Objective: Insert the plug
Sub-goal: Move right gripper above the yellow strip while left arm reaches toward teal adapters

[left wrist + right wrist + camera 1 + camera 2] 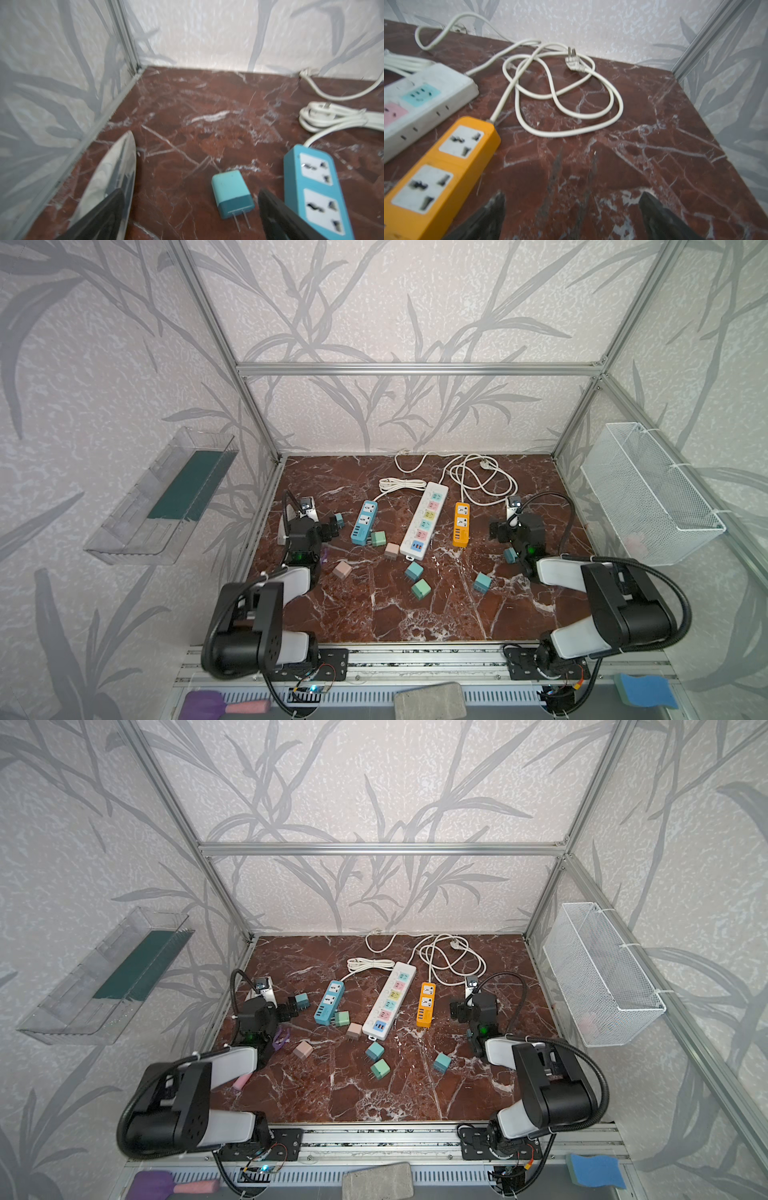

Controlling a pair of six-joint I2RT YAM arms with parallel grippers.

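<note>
- Your left gripper [193, 170] gapes wide and empty near a teal plug [231, 195].
- Your right gripper [573, 197] is wide and empty too.
- No plug sits in any strip [364, 522], so everything is left to do.

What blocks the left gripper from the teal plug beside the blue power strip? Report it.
Likely nothing: yes, it looks reachable. The left gripper is open, and the teal plug lies flat just ahead of it, apart from the blue power strip, with bare marble around it.
</note>
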